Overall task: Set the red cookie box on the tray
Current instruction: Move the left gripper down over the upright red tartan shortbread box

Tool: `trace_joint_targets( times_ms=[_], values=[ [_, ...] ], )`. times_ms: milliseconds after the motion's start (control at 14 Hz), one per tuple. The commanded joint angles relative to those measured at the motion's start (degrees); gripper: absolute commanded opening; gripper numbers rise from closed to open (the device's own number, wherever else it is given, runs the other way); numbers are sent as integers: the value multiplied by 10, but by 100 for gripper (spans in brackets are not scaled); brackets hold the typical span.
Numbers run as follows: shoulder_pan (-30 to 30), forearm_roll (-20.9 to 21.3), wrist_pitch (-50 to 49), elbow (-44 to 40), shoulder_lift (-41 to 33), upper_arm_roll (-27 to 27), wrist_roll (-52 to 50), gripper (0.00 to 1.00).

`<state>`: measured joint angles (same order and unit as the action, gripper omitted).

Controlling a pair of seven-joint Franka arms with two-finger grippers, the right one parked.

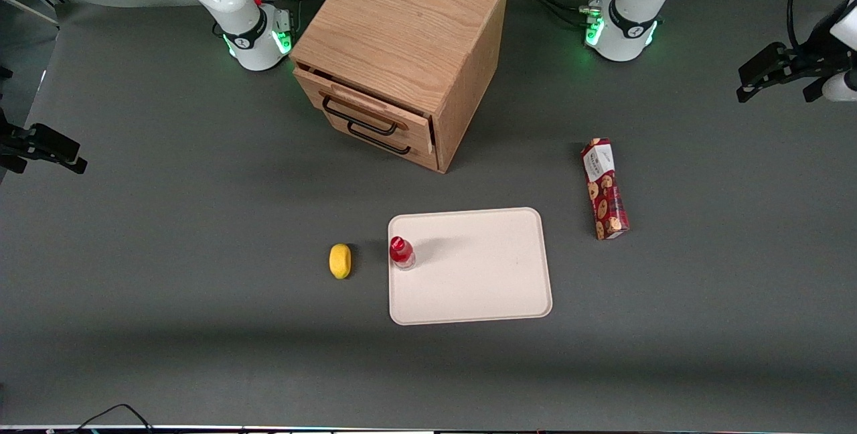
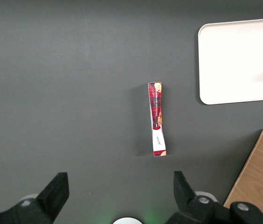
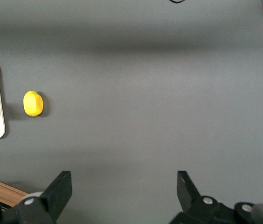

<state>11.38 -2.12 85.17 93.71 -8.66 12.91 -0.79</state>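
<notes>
Landmark: flat cream-beige rectangular tray (image 1: 482,273) with rounded corners and low rim, on the dark grey table (image 1: 167,220) nearest the front camera. Small red-capped clear bottle (image 1: 402,252) stands upright on the tray, just inside its edge on the parked arm's side. Small yellow lemon-shaped object (image 1: 340,260) lies on the table just beside the tray, off that same edge, apart from it. Long narrow dark-red cookie box (image 1: 605,189) printed with brown chocolate-chip cookies lies flat on the table, near the tray toward the working arm's end, not touching it; its white label end points away from the front camera. Light wooden drawer cabinet (image 1: 408,52) with black handles sits farther from the front camera than the tray. Left arm's black two-finger gripper (image 2: 120,193) hovers high above the table, well apart from the tray toward the working arm's end, fingers (image 2: 57,189) spread wide, holding nothing.
</notes>
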Motion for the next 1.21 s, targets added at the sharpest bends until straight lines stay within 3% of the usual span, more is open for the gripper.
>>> trace_joint_targets(
  times_ms=[0,357,571,1143],
  values=[
    [8,-7,-7,2,-2,0,19,100],
    [-3,-3,31,72,29,4,11,100],
    [-10,-5,146,169,38,17,-9,100],
    [-38,-2,418,333,105,61,-112,100]
  ],
)
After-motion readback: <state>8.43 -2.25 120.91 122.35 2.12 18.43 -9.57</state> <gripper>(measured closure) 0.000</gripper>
